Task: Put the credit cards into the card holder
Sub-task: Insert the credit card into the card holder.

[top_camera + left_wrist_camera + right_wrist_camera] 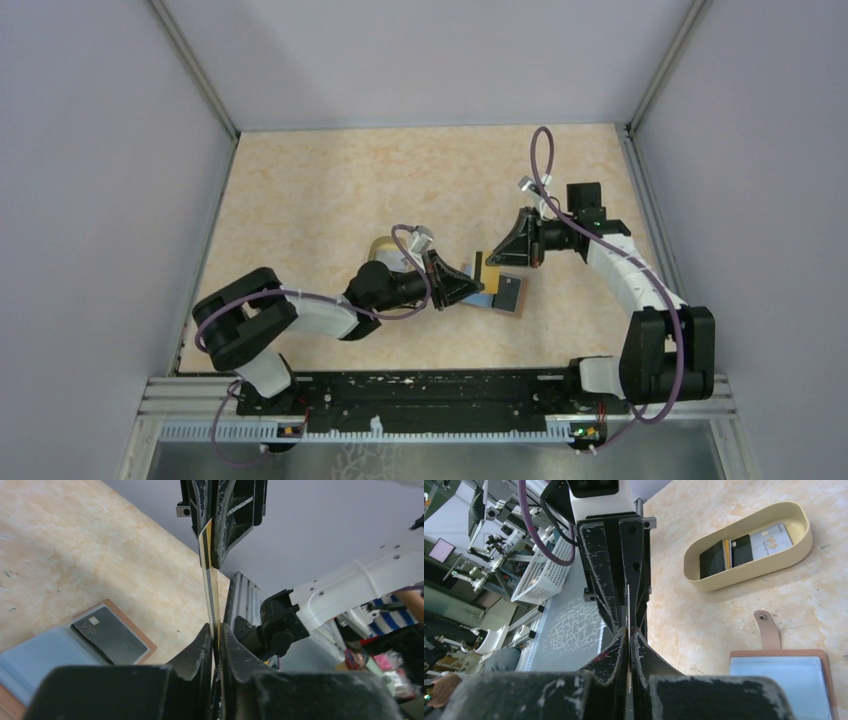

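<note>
We see a thin, stiff credit card (pixel 211 590), yellowish with a dark stripe, held edge-on above the mottled beige worktop (pixel 75 540). The left gripper (pixel 215 630) pinches one end and the right gripper (pixel 629 632) the other, both clamped tight on it. Nearby, the flat reddish-brown leather-like card holder (pixel 45 655) lies open, its smooth pale-blue lining up and a glossy black card (pixel 107 635) lying on it. More cards (pixel 744 547) rest in an oval tan dish (pixel 744 577).

Card (pixel 107 635) on card holder (pixel 40 657); other cards (pixel 768 539) in dish (pixel 749 572).
</note>
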